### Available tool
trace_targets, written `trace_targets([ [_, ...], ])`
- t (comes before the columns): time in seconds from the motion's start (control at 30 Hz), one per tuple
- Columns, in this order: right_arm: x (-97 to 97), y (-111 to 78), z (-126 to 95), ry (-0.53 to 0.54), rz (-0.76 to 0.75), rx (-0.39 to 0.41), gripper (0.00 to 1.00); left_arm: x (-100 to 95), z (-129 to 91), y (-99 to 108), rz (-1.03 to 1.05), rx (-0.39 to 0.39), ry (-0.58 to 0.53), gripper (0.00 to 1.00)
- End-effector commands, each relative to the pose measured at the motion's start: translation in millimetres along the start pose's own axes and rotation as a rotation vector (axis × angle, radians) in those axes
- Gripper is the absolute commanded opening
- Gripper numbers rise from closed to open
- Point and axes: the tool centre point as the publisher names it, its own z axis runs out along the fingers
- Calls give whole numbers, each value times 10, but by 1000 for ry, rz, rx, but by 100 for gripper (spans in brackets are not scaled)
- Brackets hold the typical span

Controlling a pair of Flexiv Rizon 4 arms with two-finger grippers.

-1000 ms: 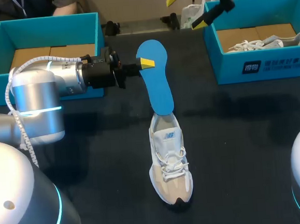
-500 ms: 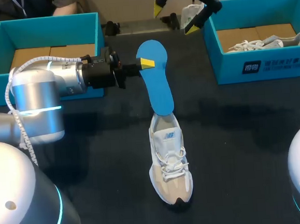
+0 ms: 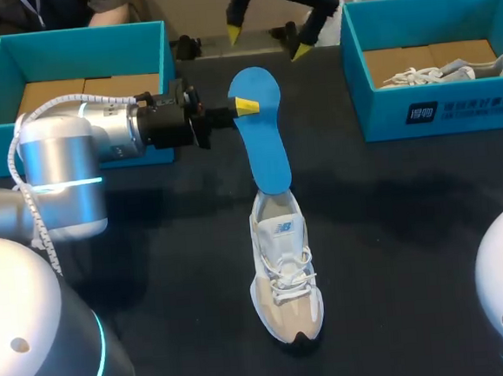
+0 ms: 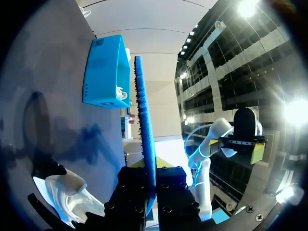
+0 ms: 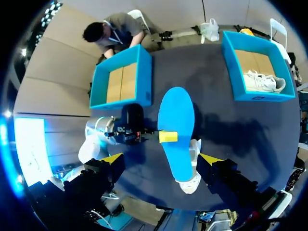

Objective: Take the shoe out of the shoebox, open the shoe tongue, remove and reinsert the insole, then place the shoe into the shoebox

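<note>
Right tool [image 3: 267, 43] swept left, now over the insole [image 3: 260, 135]

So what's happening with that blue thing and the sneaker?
The left gripper is shut on a blue insole, holding it up with its lower end at the opening of the white shoe standing on the table. The right gripper hangs open above the table's far edge, holding nothing.

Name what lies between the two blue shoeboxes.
Head view: the blue insole, pinched by the left tool, stands between the left shoebox and right shoebox; the right tool hovers beyond.
</note>
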Motion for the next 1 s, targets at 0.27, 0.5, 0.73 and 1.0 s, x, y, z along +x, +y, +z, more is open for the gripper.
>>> trace_targets([
  [0.27, 132, 7, 167, -207, -19, 9, 100, -5, 9, 4, 0, 2, 1, 0],
  [0.5, 195, -33, 180, -265, -54, 8, 100, -5, 9, 4, 0, 2, 1, 0],
  [0.73, 183, -41, 191, -236, -51, 36, 100, -5, 9, 4, 0, 2, 1, 0],
  [1.0, 96, 25, 195, -86, -39, 65, 100, -5, 9, 4, 0, 2, 1, 0],
])
